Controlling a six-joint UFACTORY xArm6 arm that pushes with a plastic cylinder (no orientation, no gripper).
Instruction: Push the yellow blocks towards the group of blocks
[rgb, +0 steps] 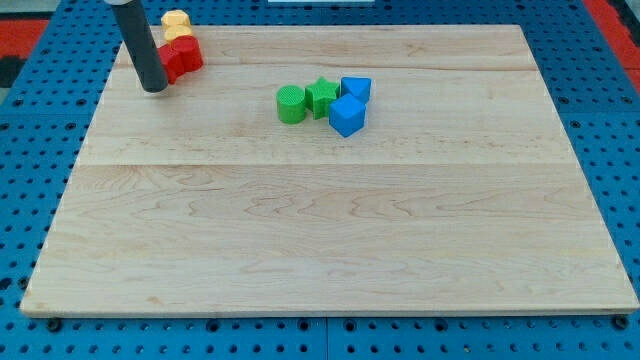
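Two yellow blocks sit at the board's top left corner: one (176, 19) at the very top edge, another (178, 35) just below it, partly hidden behind the red blocks. Two red blocks (181, 57) touch them from below. My tip (154, 88) rests on the board just left of and below the red blocks, close to or touching them. A group stands near the top centre: a green cylinder (291, 104), a green star (322, 96), a blue block (355, 90) and a blue cube (347, 116), all touching or nearly so.
The wooden board (320, 220) lies on a blue perforated table (620, 150). The yellow blocks sit right at the board's top edge.
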